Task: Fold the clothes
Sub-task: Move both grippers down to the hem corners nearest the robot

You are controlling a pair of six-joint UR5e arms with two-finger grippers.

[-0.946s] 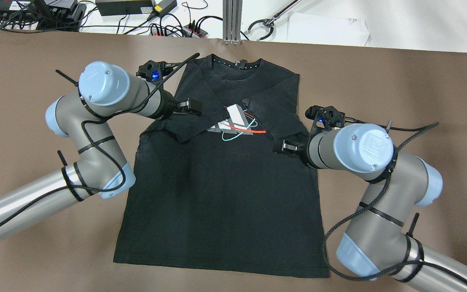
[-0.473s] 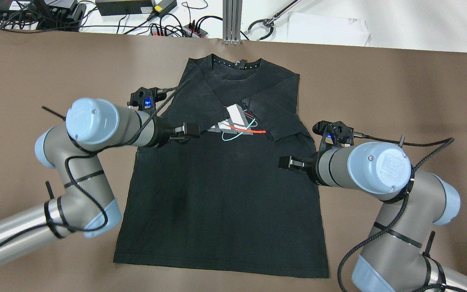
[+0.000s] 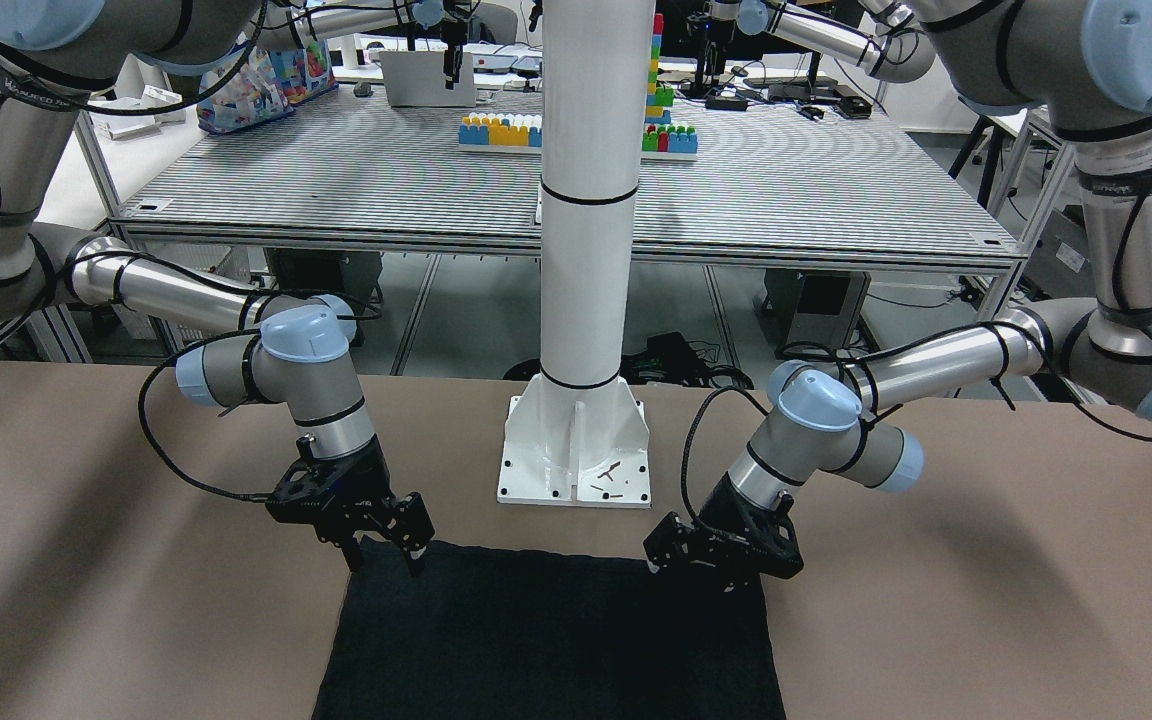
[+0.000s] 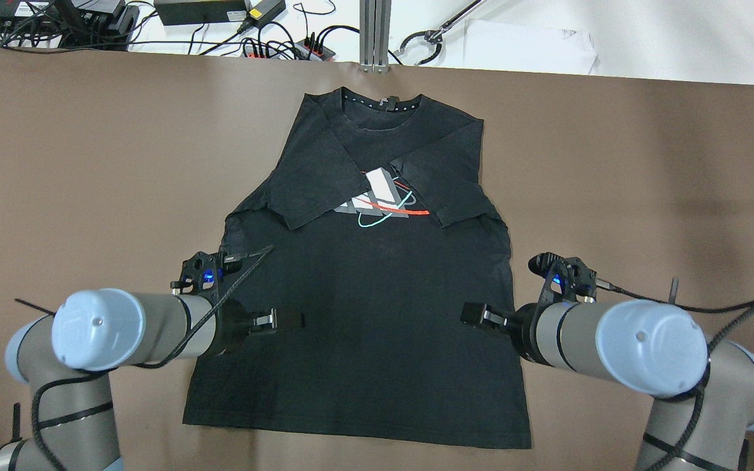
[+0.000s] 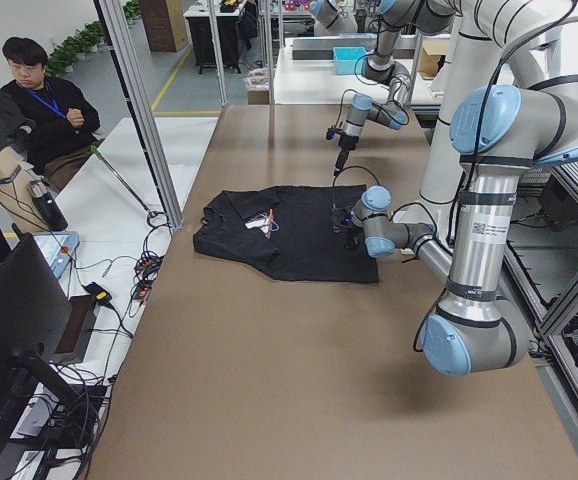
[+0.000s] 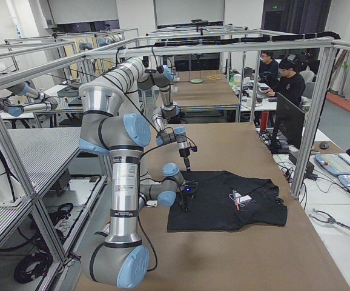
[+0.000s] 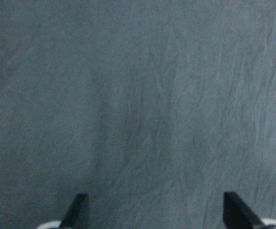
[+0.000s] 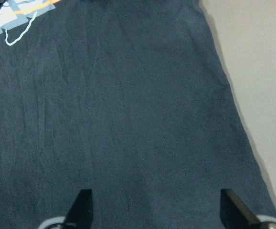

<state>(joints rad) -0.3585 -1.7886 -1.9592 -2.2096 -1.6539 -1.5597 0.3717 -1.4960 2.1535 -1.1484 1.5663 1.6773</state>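
Reaching in from opposite sides, the left pincer [image 4: 292, 320] and the right pincer [image 4: 472, 314] of a two-armed robot were poised over the lower half of a black T-shirt [image 4: 364, 366] spread flat, front up, on a brown table [image 4: 89, 163]. Both pincers had their fingers spread wide with nothing between them. The left wrist camera showed only wrinkled dark fabric ahead of its fingertips [image 7: 76, 212]. The right wrist camera caught fabric and, to the outside of its fingertips [image 8: 236, 210], a strip of bare table past the shirt's side edge. Neither pincer touched the cloth.

Behind the pincers, nearer the robot, lay the shirt's straight hem [image 4: 357, 435]. Between them stretched the plain body of the garment. Beyond them, both sleeves [image 4: 311, 176] were folded inward across the chest, their ends meeting over a print [image 4: 380, 206] of grey shapes with red and turquoise lines. Farther off was the collar [image 4: 383, 104], close to the table's far edge, and past that a tangle of cables [image 4: 272, 46].
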